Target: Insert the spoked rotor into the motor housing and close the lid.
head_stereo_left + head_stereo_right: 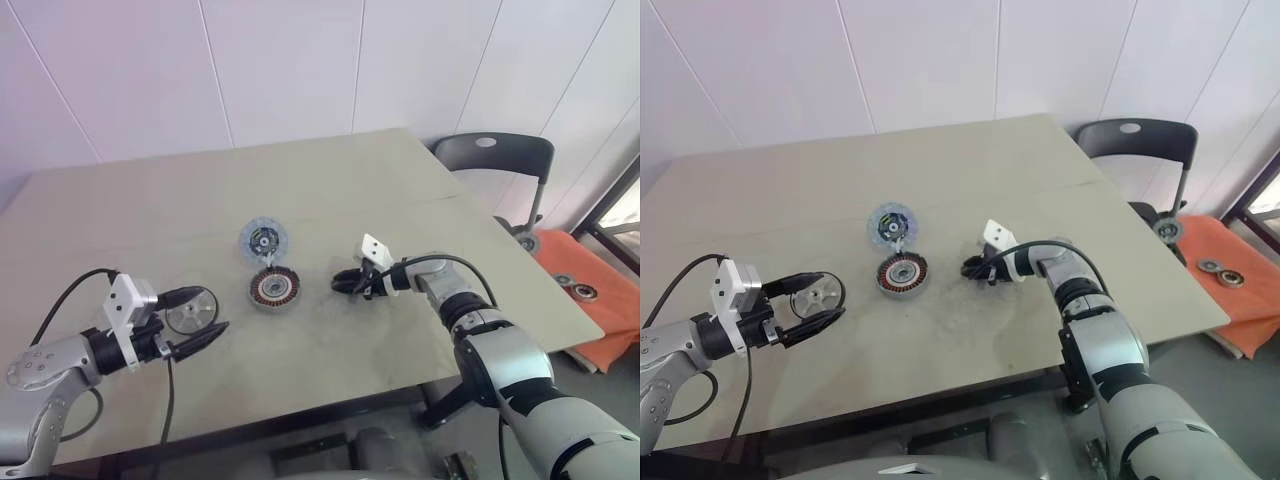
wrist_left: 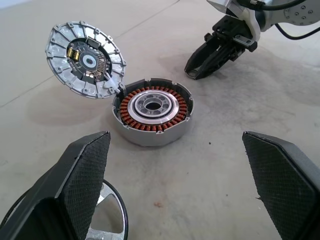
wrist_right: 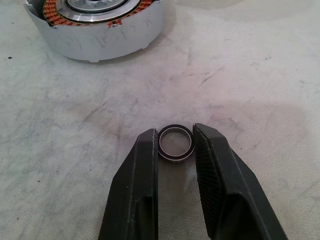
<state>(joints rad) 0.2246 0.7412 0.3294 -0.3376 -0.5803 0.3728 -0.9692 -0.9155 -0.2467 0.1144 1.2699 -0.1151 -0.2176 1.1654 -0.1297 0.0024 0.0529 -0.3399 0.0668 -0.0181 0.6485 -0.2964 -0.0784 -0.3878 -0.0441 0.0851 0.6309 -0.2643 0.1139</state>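
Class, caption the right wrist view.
Black gripper fingers clamp a small dark ring near the silver copper-wound motor housing.

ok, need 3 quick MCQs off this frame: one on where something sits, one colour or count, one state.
1. Where does the spoked rotor lie?
A. inside the motor housing
B. on the table between the left gripper's fingers
C. on the chair

2. What colour are the windings in the motor housing?
A. reddish copper
B. green
C. white

3. How does the lid stand?
A. shut on the housing
B. open beside the housing
C. held in the right gripper

Key: 1 B, the rotor rests on the table by the left gripper. 2 A, the copper ring shows plainly. 3 B, the lid's inner face is showing; the right gripper flanks a small dark ring.
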